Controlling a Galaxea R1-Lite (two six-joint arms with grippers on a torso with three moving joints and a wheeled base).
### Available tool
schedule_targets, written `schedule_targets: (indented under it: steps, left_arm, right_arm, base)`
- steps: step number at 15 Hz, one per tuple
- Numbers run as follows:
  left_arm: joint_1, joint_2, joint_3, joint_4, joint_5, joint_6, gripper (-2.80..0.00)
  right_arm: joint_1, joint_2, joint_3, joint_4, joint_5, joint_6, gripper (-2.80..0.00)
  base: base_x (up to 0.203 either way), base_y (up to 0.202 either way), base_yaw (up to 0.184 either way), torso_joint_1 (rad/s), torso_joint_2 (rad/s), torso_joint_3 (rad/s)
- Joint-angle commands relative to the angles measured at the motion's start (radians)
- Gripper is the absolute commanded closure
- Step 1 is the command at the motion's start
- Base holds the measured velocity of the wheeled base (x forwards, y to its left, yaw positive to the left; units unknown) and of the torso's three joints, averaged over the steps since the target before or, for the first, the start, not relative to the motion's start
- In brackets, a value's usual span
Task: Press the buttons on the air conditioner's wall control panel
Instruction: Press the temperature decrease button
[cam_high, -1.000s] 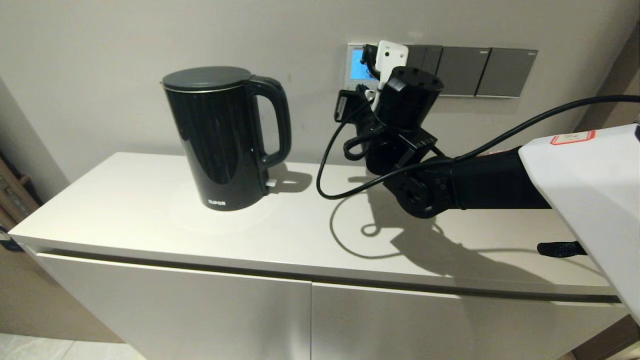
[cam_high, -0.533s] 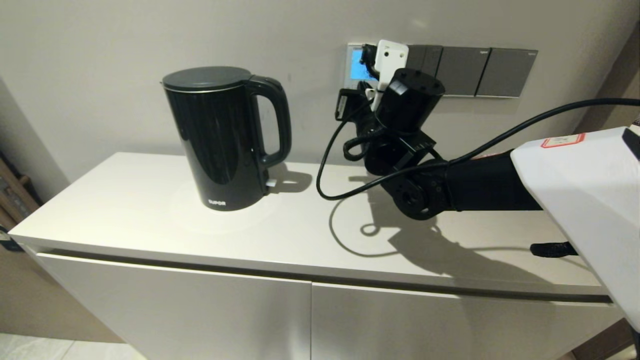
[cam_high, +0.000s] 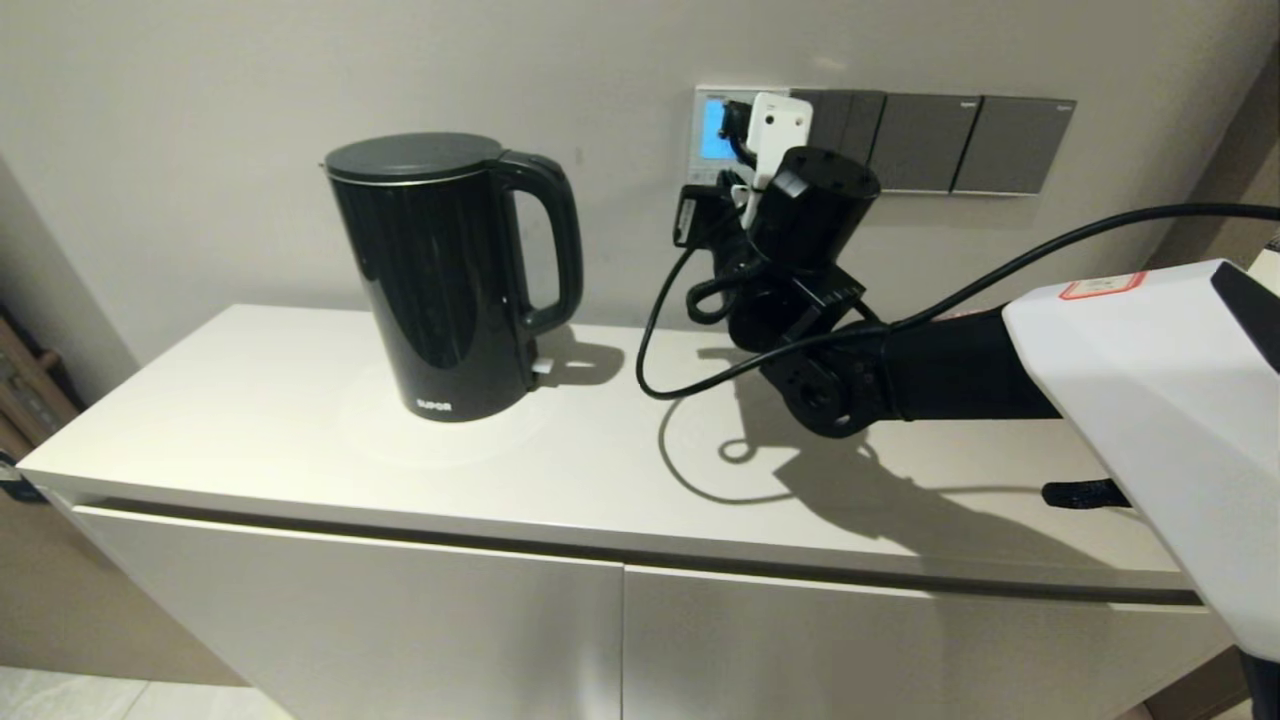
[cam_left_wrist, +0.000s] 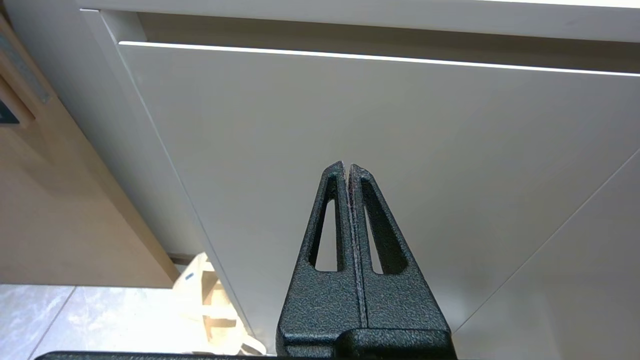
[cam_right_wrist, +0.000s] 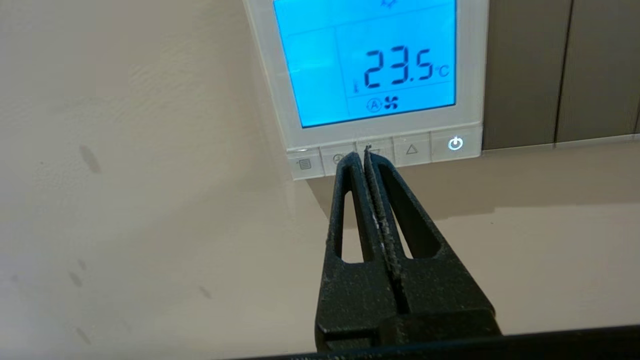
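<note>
My right pincer (cam_right_wrist: 361, 156) is sitting w/ fingers pressed together, tips at the buttons (cam_right_wrist: 385, 152), approx the middle key. Wrist cam is giving me the row running sideways along the control panel (cam_right_wrist: 472, 75) bottom edge, screen glowing 23.5°C above. Head cam is hiding those keys behind my arm; panel (cam_high: 700, 130) facing out from the wall, kettle (cam_high: 440, 280) well apart. Left pincer (cam_left_wrist: 348, 172) is hanging closed by the cabinet door (cam_left_wrist: 350, 110).

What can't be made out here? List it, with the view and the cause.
- Head view: buttons hidden behind the right gripper and wrist.
- Right wrist view: the shut tips cover the middle buttons; contact unclear.
- Right wrist view: control panel top cut off.
- Head view: left gripper out of frame.
</note>
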Motion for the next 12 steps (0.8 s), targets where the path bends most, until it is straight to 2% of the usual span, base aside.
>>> schedule_targets:
  steps: [1, 12]
  left_arm:
    - [0.001, 0.002, 0.0, 0.0, 0.0, 0.0, 0.0]
    - [0.0, 0.002, 0.0, 0.0, 0.0, 0.0, 0.0]
  right_arm:
    - [-0.008, 0.007, -0.005, -0.004, -0.002, -0.002, 0.0]
    - [-0.023, 0.041, -0.042, 0.005, 0.005, -0.007, 0.0]
  base:
    - [0.0, 0.0, 0.0, 0.0, 0.0, 0.0]
    - [0.0, 0.0, 0.0, 0.0, 0.0, 0.0]
